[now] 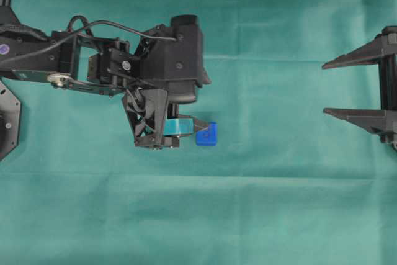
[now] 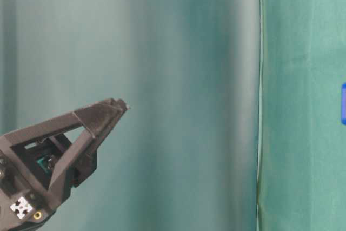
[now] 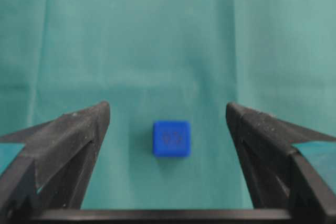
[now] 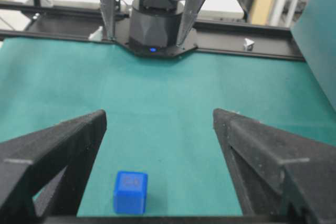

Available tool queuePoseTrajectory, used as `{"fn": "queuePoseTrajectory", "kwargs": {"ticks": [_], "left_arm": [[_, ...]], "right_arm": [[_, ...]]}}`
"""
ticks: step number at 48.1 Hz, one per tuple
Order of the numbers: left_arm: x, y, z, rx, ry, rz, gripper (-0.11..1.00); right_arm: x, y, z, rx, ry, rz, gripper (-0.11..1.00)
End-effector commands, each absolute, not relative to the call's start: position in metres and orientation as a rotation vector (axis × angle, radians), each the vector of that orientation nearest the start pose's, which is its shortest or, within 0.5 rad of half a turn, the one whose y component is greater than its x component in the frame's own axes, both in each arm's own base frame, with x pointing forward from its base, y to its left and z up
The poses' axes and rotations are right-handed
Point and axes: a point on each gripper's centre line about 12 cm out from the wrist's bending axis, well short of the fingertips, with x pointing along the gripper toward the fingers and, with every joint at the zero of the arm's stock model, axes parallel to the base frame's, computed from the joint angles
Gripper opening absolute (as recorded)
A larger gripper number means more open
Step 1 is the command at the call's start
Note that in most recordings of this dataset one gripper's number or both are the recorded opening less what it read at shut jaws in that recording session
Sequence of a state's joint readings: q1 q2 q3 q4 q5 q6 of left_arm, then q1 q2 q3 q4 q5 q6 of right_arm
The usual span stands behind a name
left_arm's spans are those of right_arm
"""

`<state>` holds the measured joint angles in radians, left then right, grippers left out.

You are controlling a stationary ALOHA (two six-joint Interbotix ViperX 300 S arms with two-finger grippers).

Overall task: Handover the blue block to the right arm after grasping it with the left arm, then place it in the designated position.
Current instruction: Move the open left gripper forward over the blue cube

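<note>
Teal-taped fingers of the left pincer fill the bottom of the left wrist view, spread wide with nothing between them but cloth and, a little farther on, the blue block, sitting flat on the green-covered bench, centred in the gap and touching neither finger. It looks like a small rigid cube, light and not fragile, its smooth faces perhaps a bit slick, so I would pinch it across two opposite flat sides, square on. From overhead one taped finger reaches just beside the block. Well apart across the bench, the right pincer waits, plain black, also gaping wide and empty. I cannot make out the placing marks.
</note>
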<state>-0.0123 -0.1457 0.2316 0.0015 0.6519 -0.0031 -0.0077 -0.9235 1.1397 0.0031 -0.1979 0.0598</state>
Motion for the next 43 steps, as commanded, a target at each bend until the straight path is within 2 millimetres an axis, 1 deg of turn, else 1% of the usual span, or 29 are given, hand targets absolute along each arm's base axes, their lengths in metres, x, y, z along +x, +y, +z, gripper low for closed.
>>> {"fn": "queuePoseTrajectory", "kwargs": {"ticks": [1,18,43], "left_arm": [[0.4036,-0.0061,0.3438,0.004,0.732,-0.013,1.00],[0.4050,-0.0066,0.3442,0.006,0.732,-0.014,1.00],[0.4050,-0.0060,0.3442,0.006,0.732,-0.012,1.00]], "right_arm": [[0.2106,-0.0023,0.2997,0.060,-0.010,-0.011,0.93],[0.2126,-0.0023,0.2963,0.060,0.006,-0.011,0.93],[0.2128,-0.0023,0.2976,0.060,0.003,-0.011,0.93]]}}
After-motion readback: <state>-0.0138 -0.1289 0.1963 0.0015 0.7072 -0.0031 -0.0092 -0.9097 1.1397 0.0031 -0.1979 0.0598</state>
